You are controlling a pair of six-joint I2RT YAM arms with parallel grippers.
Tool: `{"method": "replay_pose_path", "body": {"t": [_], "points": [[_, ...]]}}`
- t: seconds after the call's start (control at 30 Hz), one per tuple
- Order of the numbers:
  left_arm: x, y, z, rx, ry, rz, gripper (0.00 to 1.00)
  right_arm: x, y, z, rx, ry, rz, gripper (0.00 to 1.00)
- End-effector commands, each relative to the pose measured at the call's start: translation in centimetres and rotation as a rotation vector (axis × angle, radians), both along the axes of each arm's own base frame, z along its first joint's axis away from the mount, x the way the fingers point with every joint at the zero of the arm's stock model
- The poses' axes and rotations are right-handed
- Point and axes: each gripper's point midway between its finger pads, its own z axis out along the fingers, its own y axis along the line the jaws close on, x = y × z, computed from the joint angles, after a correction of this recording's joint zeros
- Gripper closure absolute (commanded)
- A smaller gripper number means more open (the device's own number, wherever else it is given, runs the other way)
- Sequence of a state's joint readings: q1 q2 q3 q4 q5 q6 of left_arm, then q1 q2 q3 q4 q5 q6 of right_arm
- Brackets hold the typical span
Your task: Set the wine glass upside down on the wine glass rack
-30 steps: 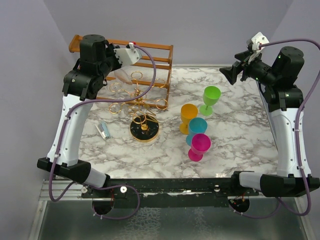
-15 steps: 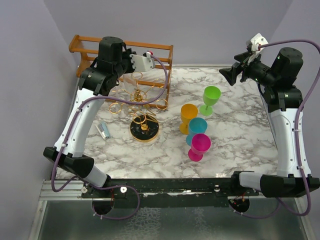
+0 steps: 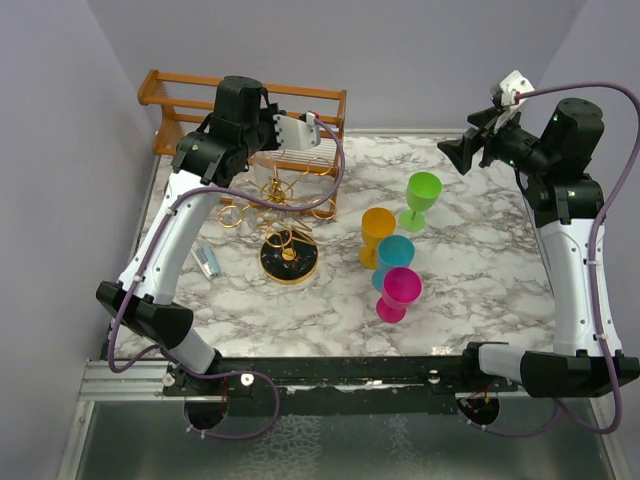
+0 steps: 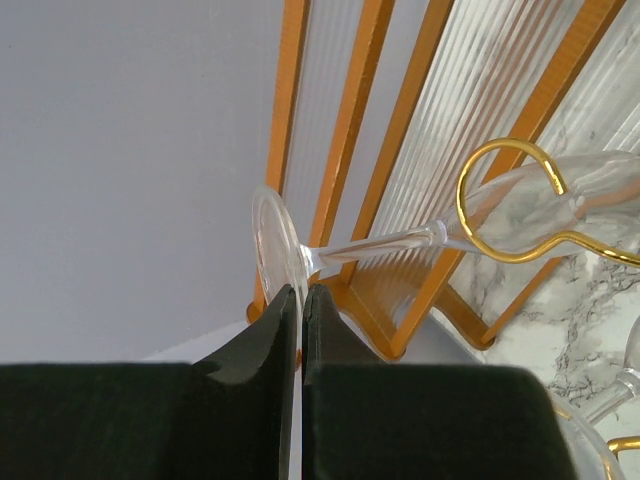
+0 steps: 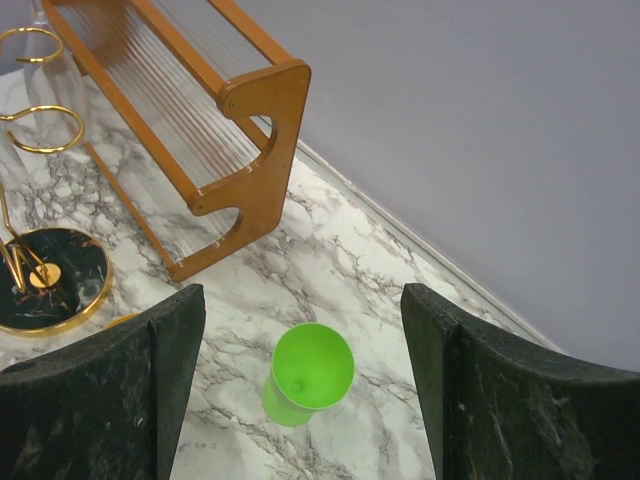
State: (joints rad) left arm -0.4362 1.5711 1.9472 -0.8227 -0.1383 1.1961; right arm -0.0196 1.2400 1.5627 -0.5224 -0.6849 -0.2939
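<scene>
Two pincers: the left pincer [image 4: 301,295] was pinched shut on the rim of the wine glass [image 4: 380,242] foot. The right pincer [image 5: 303,305] hung with its fingers spread wide, holding nothing.
Wine glass: its stem lay inside one gold loop of the wine glass rack [image 4: 500,147], with the bowl past the loop and the foot on the pincer's side.
Reason for the grip: holding only the foot's edge left the stem bare to pass into the loop. The foot looked wider than the loop, so I judged the loop could carry the glass once it was let go.
Right pincer's place: well apart from the rack, above a green cup [image 5: 305,375], probably parked out of the way.
Left wrist view: it alone showed the grip and the stem in the loop, with the wooden frame [image 4: 350,120] behind the rack.
Top view: it showed the rack's black base standing on the tabletop [image 3: 470,260], but the clear glass was too faint to make out there.
Settled: the left wrist view showed the foot was not touching the loop.
</scene>
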Motion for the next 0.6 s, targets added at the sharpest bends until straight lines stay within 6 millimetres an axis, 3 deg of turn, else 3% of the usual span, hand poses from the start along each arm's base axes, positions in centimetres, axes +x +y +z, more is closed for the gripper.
{"method": "replay_pose_path", "body": {"t": [0.0, 0.57], "points": [[0.0, -1.1, 0.8, -0.006, -0.011, -0.05, 1.0, -0.6, 0.0, 0.9, -0.008, -0.038, -0.005, 0.21], [0.2, -4.4, -0.4, -0.043, 0.024, -0.162, 1.0, -1.0, 0.0, 0.8, -0.006, -0.04, -0.003, 0.21]]}}
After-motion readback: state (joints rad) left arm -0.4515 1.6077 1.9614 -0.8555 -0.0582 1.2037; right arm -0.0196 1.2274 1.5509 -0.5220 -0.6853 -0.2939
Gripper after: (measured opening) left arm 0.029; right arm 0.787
